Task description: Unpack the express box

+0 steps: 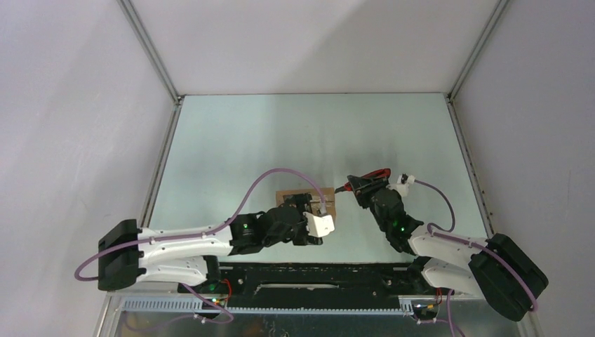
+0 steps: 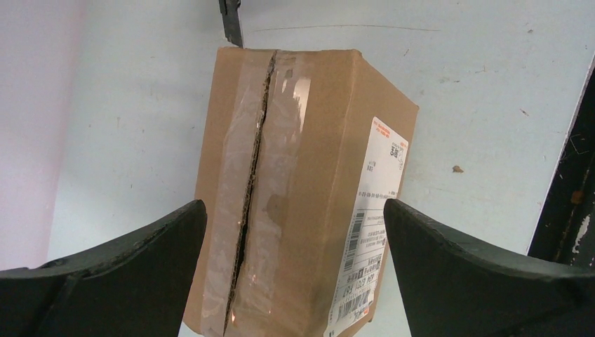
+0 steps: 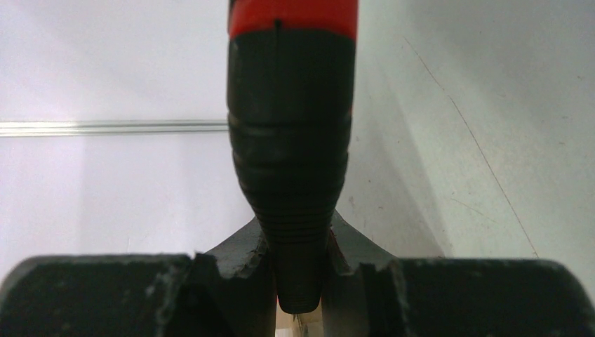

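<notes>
Pressing the utility knife (image 3: 291, 140), pinched in your right fingers (image 3: 98, 295), into the express box (image 2: 309, 189), central on the worktop (image 1: 231, 140), while your left fingers (image 2: 119, 267) stand spread either side of it, you risk shoving the unclamped carton away or twisting the blade.

Top view high, facing down, wrist views close, left shares express box (image 2: 319, 175)

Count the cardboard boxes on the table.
1. The box stands on the table, near its middle, between the open fingers of the left gripper. No other box shows, though the robot hides part of the near edge.
</notes>
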Robot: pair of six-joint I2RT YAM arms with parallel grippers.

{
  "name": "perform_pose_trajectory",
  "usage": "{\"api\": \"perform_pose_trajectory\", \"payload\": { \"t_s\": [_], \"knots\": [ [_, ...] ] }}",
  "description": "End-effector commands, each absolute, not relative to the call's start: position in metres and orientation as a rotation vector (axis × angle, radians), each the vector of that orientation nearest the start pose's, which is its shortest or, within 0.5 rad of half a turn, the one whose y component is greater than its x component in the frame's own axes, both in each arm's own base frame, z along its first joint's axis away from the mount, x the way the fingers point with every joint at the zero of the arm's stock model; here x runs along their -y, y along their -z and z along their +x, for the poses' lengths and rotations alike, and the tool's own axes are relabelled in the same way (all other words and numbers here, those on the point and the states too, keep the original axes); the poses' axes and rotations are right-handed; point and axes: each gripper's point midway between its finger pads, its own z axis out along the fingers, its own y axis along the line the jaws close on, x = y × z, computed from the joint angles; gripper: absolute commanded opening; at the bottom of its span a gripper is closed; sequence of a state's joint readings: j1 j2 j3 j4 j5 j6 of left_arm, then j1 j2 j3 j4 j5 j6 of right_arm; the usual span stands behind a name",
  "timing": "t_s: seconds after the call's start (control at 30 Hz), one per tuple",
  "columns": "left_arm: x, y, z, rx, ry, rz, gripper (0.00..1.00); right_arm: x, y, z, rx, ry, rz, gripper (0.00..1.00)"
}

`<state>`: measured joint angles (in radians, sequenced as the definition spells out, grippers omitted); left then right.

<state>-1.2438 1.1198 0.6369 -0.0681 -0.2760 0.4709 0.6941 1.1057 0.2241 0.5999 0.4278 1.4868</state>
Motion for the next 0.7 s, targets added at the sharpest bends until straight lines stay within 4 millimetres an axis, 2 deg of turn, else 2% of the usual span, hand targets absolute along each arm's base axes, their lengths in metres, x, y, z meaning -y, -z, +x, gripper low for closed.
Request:
{"api": "perform_pose_trajectory", "payload": {
  "t_s": [0.0,0.33,0.5,0.67],
  "knots": [
    [0.309,-0.154,0.172,-1.466,0.213,1.405,1.00,-0.198,-0.142,0.288,-1.633,-1.159,1.052,0.00],
    [0.312,-0.158,0.185,-1.465,0.170,1.322,1.00,-0.199,-0.136,0.280,-1.671,-1.163,1.031,0.00],
    [0.313,-0.157,0.182,-1.459,0.194,1.317,1.00,-0.186,-0.128,0.281,-1.663,-1.127,1.052,0.00],
    [0.312,-0.156,0.181,-1.458,0.195,1.333,1.00,-0.177,-0.132,0.288,-1.632,-1.123,1.060,0.00]
  ]
}}
